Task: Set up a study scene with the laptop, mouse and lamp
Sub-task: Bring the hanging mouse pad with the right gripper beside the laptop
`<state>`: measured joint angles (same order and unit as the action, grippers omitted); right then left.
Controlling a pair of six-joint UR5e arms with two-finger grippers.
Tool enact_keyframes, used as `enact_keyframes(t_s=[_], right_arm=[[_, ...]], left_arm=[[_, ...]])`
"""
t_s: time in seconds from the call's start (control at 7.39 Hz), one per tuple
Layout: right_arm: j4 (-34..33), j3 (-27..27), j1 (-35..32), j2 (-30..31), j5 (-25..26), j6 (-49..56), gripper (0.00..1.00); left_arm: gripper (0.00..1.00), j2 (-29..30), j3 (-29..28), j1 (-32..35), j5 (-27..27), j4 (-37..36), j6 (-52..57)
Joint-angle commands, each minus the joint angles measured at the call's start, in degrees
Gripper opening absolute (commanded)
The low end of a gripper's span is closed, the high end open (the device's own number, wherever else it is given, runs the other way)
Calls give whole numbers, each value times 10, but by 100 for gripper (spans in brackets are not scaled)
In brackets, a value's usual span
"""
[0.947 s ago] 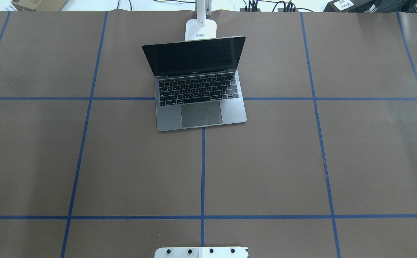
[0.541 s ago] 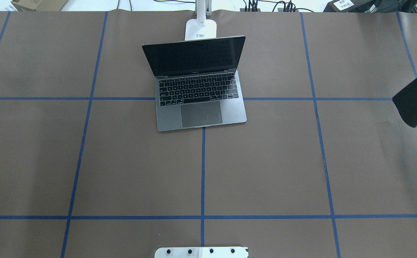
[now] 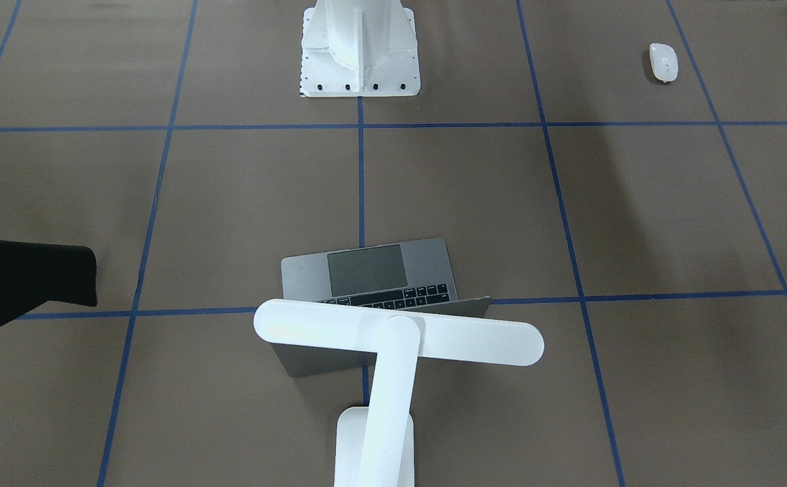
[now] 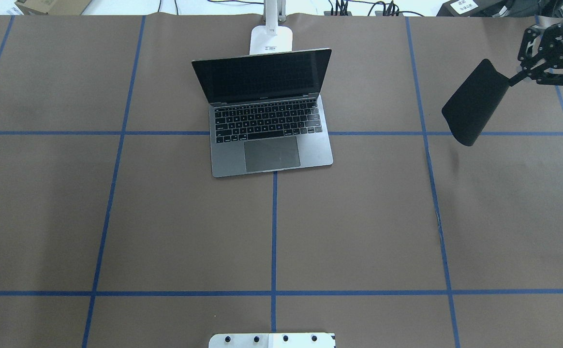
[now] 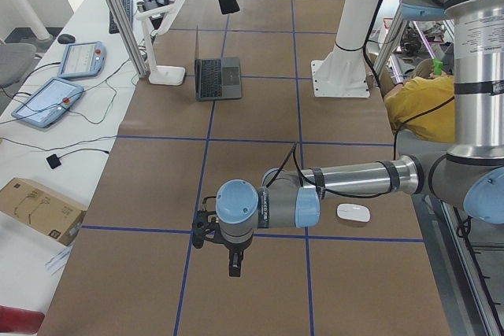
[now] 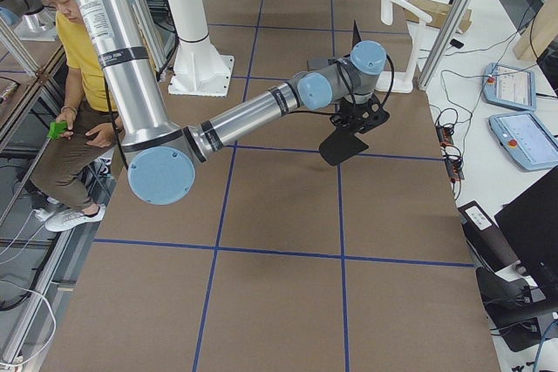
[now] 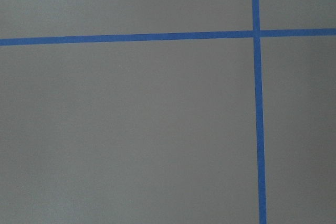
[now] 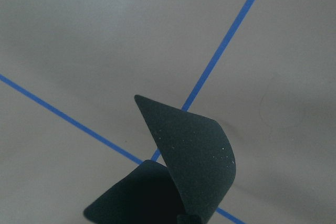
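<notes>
Swung inward since before, the black pad (image 4: pixel 475 108) is clamped by the right gripper (image 4: pixel 516 77) at 2 o'clock of the open laptop (image 4: pixel 272 140), the lamp (image 3: pixel 393 338) set at its 12, the mouse (image 5: pixel 353 212) laid near the left gripper (image 5: pixel 234 261), whose fingers are open.

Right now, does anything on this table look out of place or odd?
The black pad hangs above the table, pinched at one edge by the right gripper and curling. The mouse lies far from the laptop.

Opposed overhead and front views, both on the laptop (image 4: pixel 268 121).
</notes>
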<state>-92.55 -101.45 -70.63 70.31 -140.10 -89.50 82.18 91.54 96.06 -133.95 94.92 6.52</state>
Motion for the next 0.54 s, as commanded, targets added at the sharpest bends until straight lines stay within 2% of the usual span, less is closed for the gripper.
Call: enact_keyframes(t_s=[0.0,0.27,0.41], right_arm=[[0,-21,85,-44,75,-12,0],[-4,-52,122,-25,83,-26,0],[-4,-53,157,-25,107,-49,0]], left_arm=[[100,0,-2,0,0,0,1],[100,0,-3,0,0,0,1],[100,0,-3,0,0,0,0]])
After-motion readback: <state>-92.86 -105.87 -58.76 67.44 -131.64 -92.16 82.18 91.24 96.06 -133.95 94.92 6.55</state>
